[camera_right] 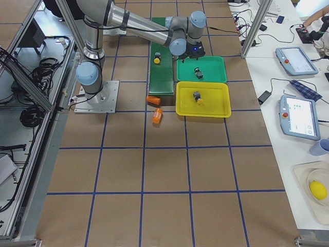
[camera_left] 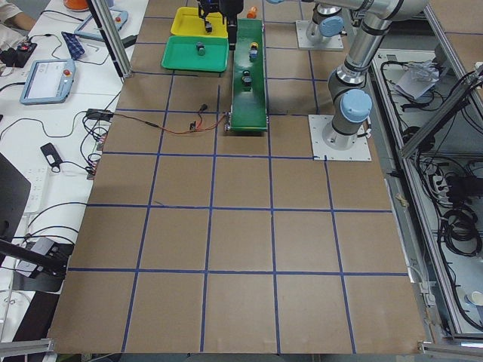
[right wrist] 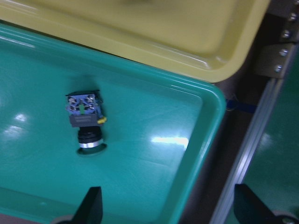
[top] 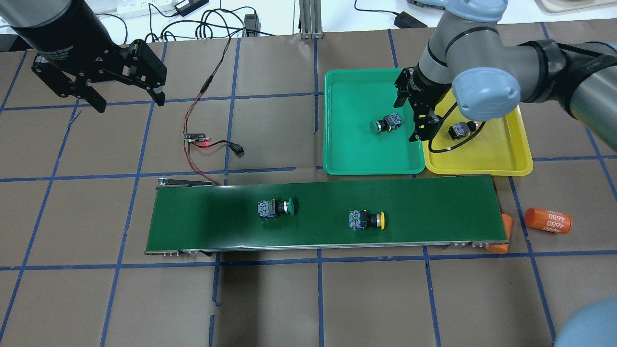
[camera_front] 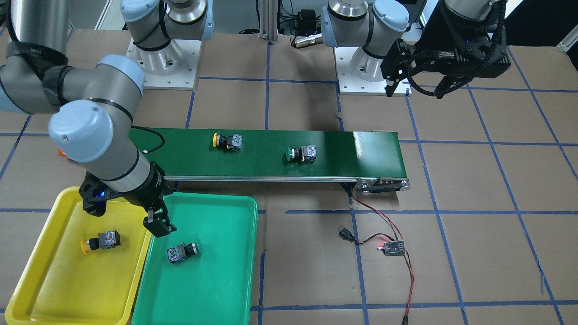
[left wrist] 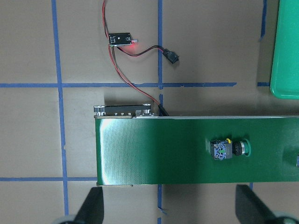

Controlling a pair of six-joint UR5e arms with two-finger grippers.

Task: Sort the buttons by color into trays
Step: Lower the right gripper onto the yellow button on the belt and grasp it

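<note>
The belt (top: 217, 226) runs across my table with two buttons not yet sorted on it. Alongside its right half sit the green tray (top: 356, 154) and the yellow tray (top: 487, 161), touching side by side, each with one matching button in it, so I call the job half done. My right gripper (top: 404, 123) hangs above the seam between the trays, fingers spread and empty. The left gripper (top: 129, 99) waits well off to the left, also spread and empty. The step in hand, as I read it, is the return to the belt for a third pick. That calls for lifting clear of the tray rims, then turning the fingers across a button's body, not along it. The belt's yellow button (top: 366, 220) lies nearer the trays and the green one (top: 275, 207) farther left. Both lie on their sides, long axis along the belt, caps pointing to my right. The tray's green button (top: 385, 125) also lies on its side, cap towards my left. The tray's yellow one (top: 462, 129) points its cap right, partly hidden under the arm.
</note>
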